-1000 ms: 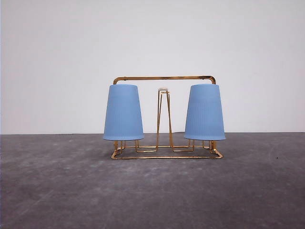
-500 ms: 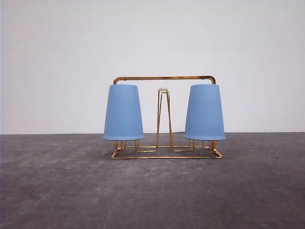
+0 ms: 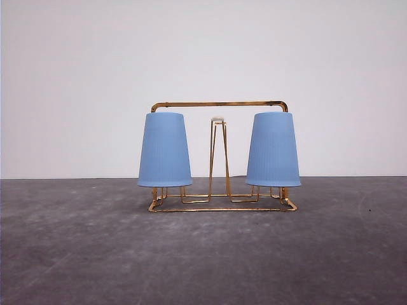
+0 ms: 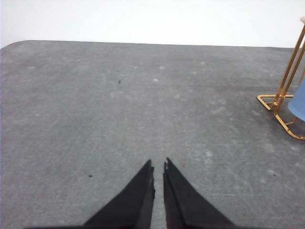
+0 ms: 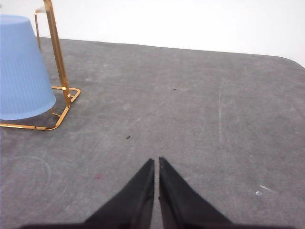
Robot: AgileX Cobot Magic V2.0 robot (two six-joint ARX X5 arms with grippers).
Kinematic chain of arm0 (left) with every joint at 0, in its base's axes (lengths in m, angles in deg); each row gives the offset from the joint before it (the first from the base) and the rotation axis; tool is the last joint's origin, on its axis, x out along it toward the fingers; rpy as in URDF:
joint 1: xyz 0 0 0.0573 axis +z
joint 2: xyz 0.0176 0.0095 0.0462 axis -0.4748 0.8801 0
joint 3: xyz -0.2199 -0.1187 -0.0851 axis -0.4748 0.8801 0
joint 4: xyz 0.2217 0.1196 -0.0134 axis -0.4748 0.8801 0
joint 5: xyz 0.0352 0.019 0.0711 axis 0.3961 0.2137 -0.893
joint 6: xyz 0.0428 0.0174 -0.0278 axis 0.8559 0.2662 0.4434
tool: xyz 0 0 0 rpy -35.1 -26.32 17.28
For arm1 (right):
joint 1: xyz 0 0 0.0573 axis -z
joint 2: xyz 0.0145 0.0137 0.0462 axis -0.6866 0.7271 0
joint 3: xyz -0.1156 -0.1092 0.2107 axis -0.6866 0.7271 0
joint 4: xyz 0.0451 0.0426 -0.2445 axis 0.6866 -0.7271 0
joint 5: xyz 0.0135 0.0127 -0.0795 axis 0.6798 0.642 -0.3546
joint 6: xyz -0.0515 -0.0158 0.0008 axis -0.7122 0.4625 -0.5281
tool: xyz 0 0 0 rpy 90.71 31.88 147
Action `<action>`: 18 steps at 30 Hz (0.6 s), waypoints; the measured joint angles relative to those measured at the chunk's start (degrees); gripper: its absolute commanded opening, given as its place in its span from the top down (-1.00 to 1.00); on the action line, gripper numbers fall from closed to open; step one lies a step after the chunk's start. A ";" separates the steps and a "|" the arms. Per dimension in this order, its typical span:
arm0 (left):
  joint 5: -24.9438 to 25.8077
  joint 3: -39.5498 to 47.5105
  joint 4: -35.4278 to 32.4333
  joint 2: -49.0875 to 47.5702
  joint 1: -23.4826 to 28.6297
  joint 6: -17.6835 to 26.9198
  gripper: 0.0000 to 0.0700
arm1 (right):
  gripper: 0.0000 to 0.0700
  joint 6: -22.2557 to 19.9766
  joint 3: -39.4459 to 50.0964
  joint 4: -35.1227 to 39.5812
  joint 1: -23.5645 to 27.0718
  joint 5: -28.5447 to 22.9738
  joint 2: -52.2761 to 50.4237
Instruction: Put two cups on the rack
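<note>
Starting on your left, the left pincer (image 4: 158, 164) hangs low over bare counter (image 4: 143, 105) with its two black fingers drawn together, only a thin slit between the tips and nothing held. From its wrist camera the rack (image 4: 282, 102) sits well off to the side, just a gold corner of the base and two slanted wires, with a sliver of blue cup beside them at the frame edge. In the front view the rack (image 3: 219, 104) stands square in the middle of the counter, its arched top bar running across, a narrow prong with a whitish cap rising in the centre. The left cup (image 3: 165, 150) sits upside down over a prong at the rack's left end, its wide rim hanging just above the base wire; the right cup (image 3: 273, 150) sits the same way at the right end, the two well apart with the centre prong between them. Over on your right, the right pincer (image 5: 156, 161) also has its fingers pressed nearly together and empty, low over the counter, with the right cup and the rack's corner well away from its tips. The counter is a dark grey, mottled surface with faint scuffs and specks; behind it is a plain white wall (image 3: 203, 51).
</note>
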 measured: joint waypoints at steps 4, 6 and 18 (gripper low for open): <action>0.00 0.00 0.00 0.00 0.00 0.00 0.95 | 0.96 0.00 0.00 0.00 0.00 0.00 0.00; 0.00 0.00 0.00 0.00 0.00 0.00 0.95 | 0.96 0.00 0.00 0.00 0.00 0.00 0.00; 0.00 0.00 0.00 0.00 0.00 0.00 0.95 | 0.96 0.00 0.00 0.00 0.00 0.00 0.00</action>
